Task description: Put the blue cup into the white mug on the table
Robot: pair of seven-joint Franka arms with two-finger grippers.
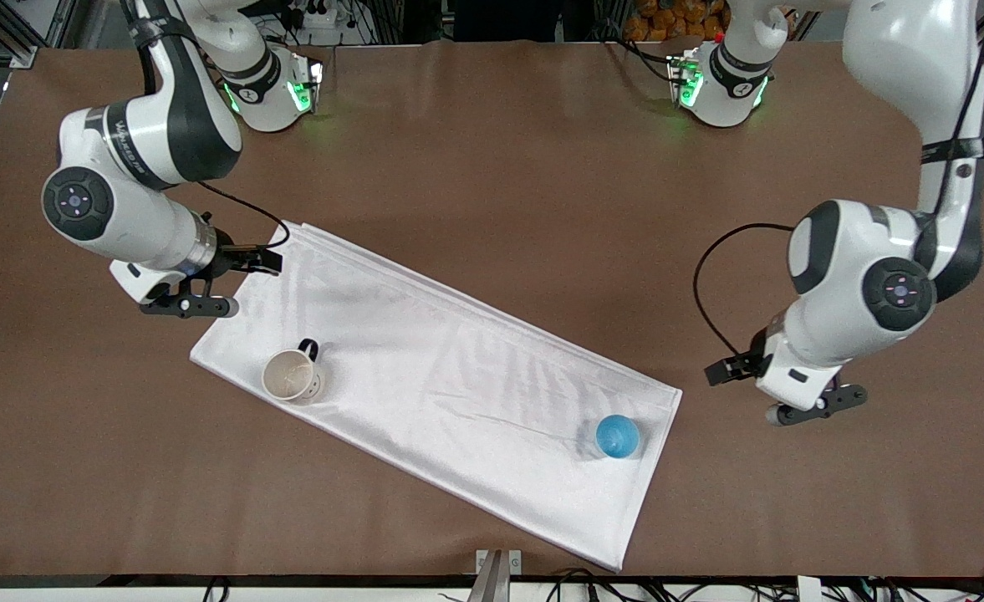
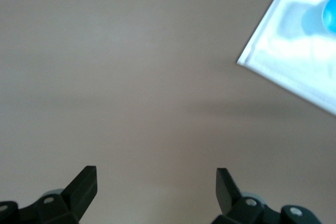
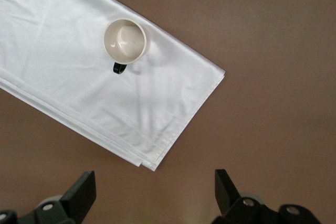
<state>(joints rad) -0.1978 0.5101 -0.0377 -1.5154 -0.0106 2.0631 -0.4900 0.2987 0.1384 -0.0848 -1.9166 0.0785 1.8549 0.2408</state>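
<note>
Blue cup (image 1: 617, 436) stands upright on the white folded cloth (image 1: 441, 376), close to the cloth's corner toward my left arm's end of the worktop (image 1: 500, 167), at about four o'clock from the cloth's middle in the front view. Well apart from it, the white mug (image 1: 293, 375) stands upright and empty on the same cloth, toward my right arm's end, at about nine o'clock from the cloth's middle, its black loop handle pointing to roughly one o'clock.

My left fingers (image 1: 818, 403) hang over bare worktop just off the cloth's end, at about two o'clock from the cup, spread apart and holding nothing; my left wrist view catches only the cloth's corner (image 2: 294, 61) and a sliver of the cup (image 2: 329, 14).

My right fingers (image 1: 195, 303) hover over the edge of the cloth at about eleven o'clock from the mug, also spread wide and empty; my right wrist view looks down into the mug (image 3: 125, 41).
</note>
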